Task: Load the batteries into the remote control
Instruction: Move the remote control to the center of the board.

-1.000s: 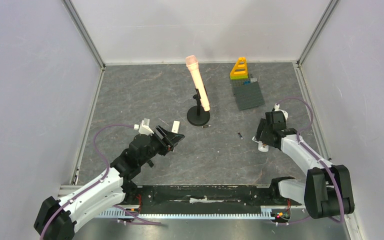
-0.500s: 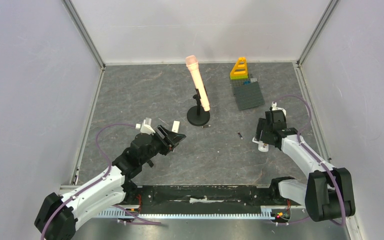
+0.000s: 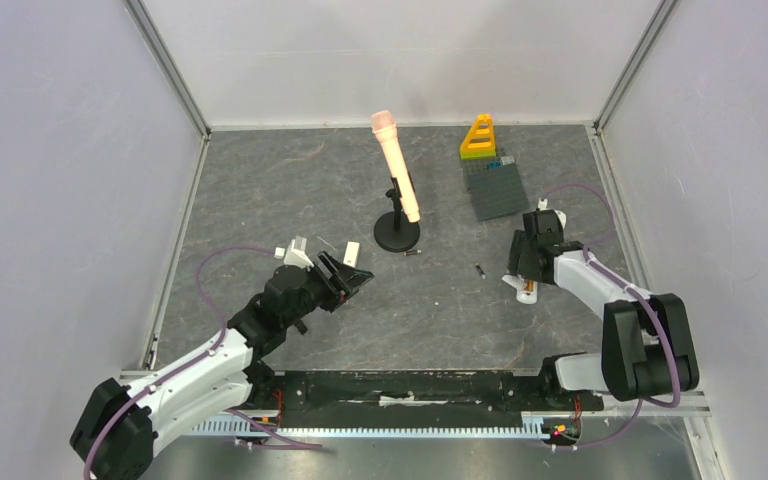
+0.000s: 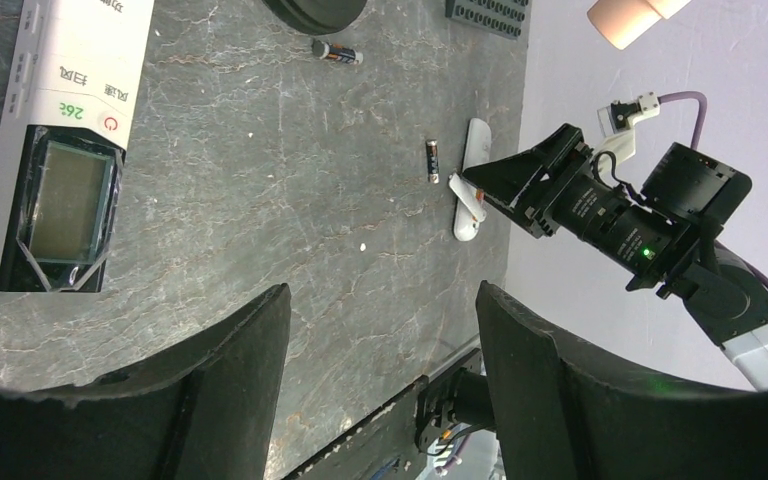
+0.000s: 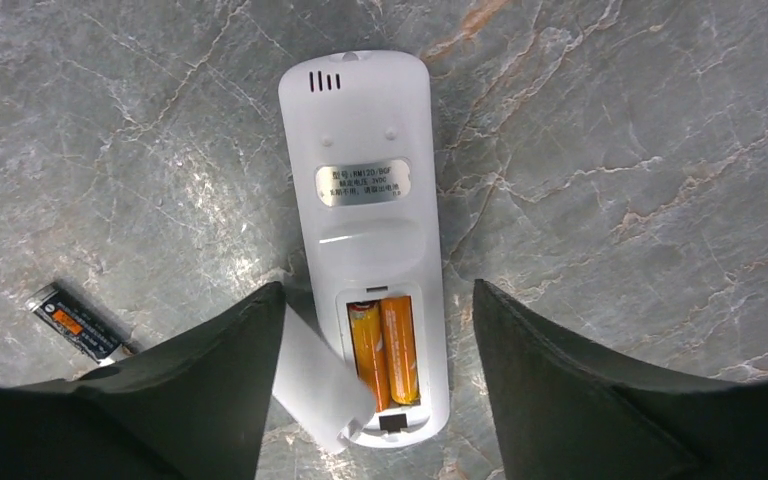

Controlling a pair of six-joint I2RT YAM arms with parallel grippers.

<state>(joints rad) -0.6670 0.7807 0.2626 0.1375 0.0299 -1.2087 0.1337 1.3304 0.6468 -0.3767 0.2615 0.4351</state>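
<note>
A white remote control (image 5: 365, 200) (image 3: 525, 289) lies face down on the stone table, its battery bay uncovered. Two orange batteries (image 5: 385, 350) sit side by side in the bay. The loose white cover (image 5: 315, 375) leans slanted between the bay's edge and my right gripper's left finger. My right gripper (image 5: 378, 290) (image 3: 524, 272) is open, straddling the remote's bay end. One dark battery (image 5: 75, 322) (image 3: 479, 270) lies left of it, another (image 3: 412, 253) (image 4: 338, 52) by the stand base. My left gripper (image 4: 382, 295) (image 3: 348, 272) hangs open and empty above the table.
A second white remote with a display (image 4: 60, 150) (image 3: 352, 252) lies by my left gripper. A pink microphone (image 3: 397, 170) leans on a black round stand (image 3: 397, 236). Yellow-green bricks (image 3: 479, 138) and a grey baseplate (image 3: 496, 188) sit at the back right.
My right gripper has shifted slightly toward the far side, so more of the white remote shows below it. Its jaws have widened a little. The left arm has barely moved.
</note>
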